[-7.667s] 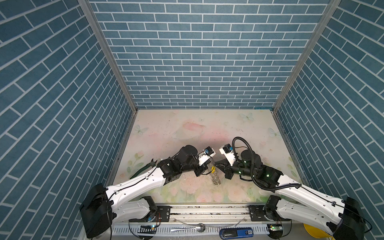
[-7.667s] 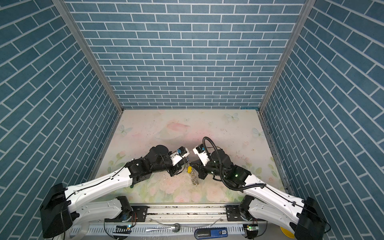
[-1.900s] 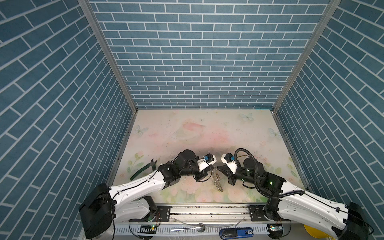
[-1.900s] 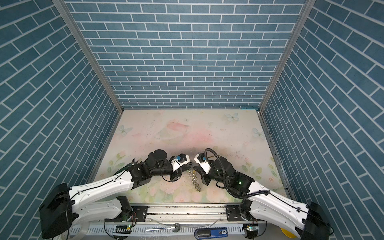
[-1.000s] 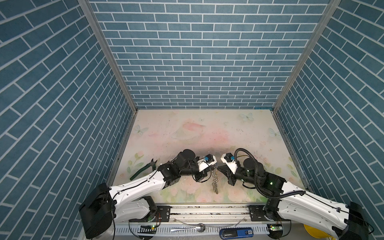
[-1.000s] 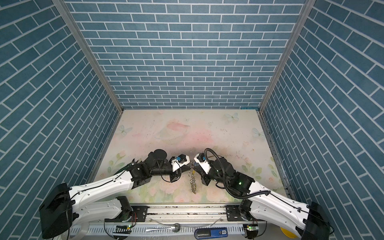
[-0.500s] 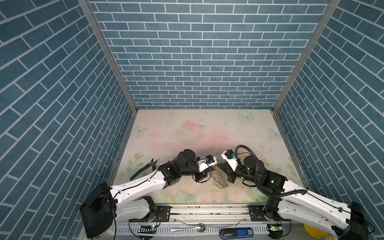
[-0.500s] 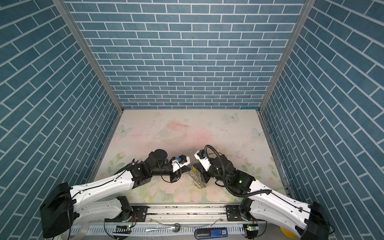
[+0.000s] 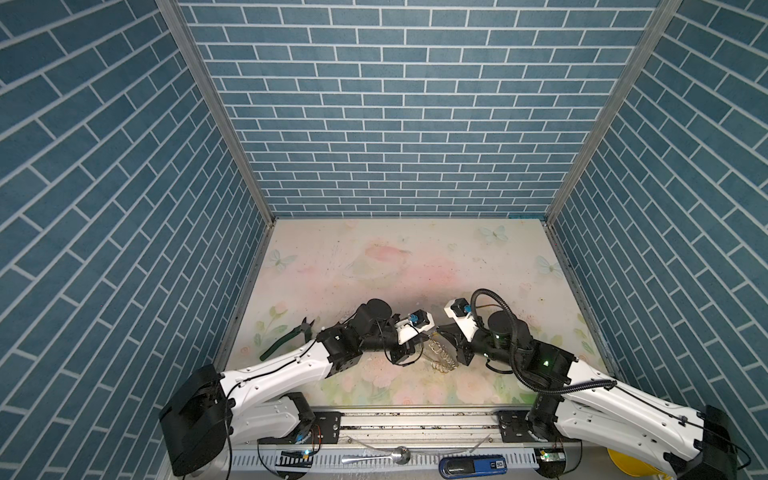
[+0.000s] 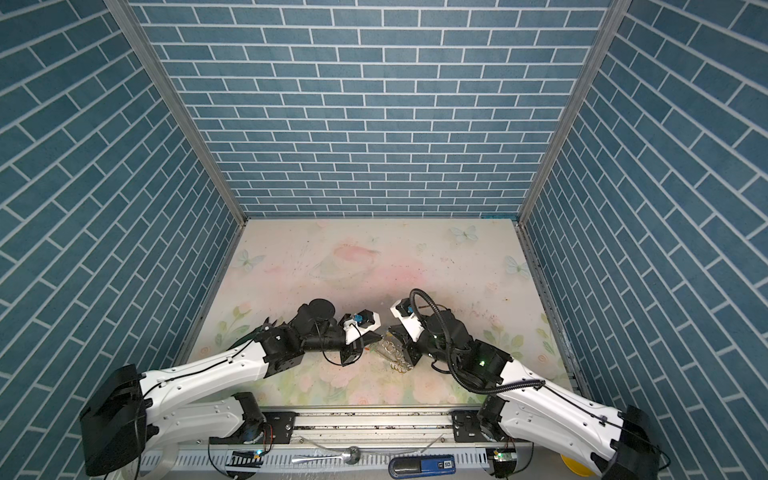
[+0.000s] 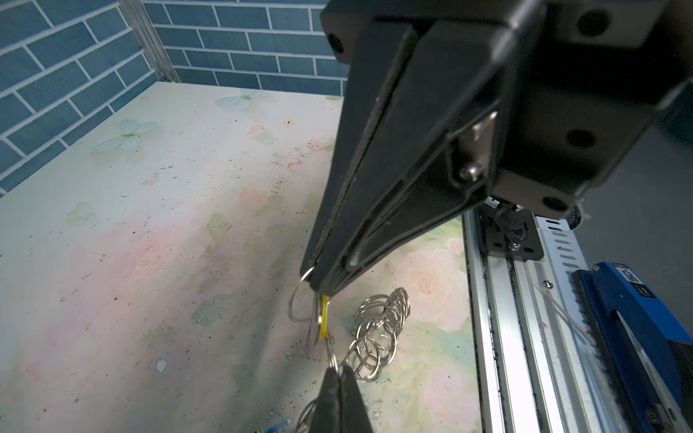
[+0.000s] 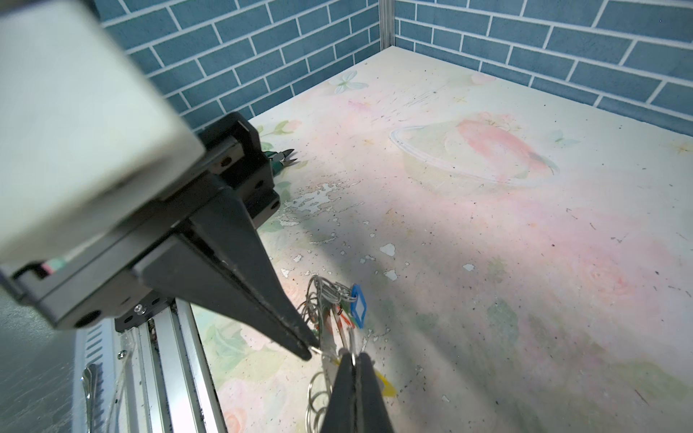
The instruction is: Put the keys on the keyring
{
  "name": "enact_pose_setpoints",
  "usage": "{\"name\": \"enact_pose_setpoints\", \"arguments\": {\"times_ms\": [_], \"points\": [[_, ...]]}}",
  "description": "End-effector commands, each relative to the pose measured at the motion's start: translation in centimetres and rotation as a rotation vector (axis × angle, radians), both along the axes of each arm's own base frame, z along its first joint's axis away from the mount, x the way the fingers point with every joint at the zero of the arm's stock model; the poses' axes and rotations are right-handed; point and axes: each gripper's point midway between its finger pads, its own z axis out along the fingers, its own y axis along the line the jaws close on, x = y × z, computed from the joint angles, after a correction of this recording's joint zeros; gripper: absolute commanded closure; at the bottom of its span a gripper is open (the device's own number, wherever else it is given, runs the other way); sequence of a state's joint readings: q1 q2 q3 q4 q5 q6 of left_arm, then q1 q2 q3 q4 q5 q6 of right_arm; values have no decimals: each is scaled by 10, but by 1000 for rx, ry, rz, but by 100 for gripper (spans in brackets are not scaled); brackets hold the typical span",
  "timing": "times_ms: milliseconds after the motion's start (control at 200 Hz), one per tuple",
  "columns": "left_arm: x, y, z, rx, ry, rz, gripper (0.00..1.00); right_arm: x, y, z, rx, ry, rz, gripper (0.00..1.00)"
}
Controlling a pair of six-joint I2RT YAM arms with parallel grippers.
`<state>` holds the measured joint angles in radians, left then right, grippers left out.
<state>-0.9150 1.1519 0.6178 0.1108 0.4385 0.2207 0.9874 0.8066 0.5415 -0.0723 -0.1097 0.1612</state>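
Both grippers meet low over the table's front middle. In the left wrist view my left gripper (image 11: 336,370) is shut on one small ring at the end of the keyring (image 11: 378,330), a chain of silver rings hanging above the table. My right gripper (image 11: 318,285) is shut on the wire ring of a yellow-tagged key (image 11: 324,313), which hangs between the two tips. In the right wrist view my right gripper (image 12: 352,355) pinches that ring, with the yellow tag (image 12: 386,388) behind it. More keys (image 12: 348,303) with blue, red and green tags hang bunched just beyond. Both top views show the keyring (image 9: 441,358) (image 10: 395,354).
Green-handled pliers (image 9: 291,340) lie by the left wall, behind my left arm. A spoon (image 9: 384,457) and a blue device (image 9: 471,462) rest on the front rail, past the table edge. Blue brick walls close in three sides.
A second ago the ring chain hung straight down between the grippers; now it hangs bunched in loops above the table. The right gripper has edged slightly away from the left one. Both stayed shut.
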Motion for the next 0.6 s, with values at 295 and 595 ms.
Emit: {"name": "enact_pose_setpoints", "arguments": {"times_ms": [295,595], "points": [[3,0,5,1,-11,15,100,-5,10,16,49,41,40,100],[1,-1,4,-4,-11,4,100,-7,13,16,55,48,54,100]]}}
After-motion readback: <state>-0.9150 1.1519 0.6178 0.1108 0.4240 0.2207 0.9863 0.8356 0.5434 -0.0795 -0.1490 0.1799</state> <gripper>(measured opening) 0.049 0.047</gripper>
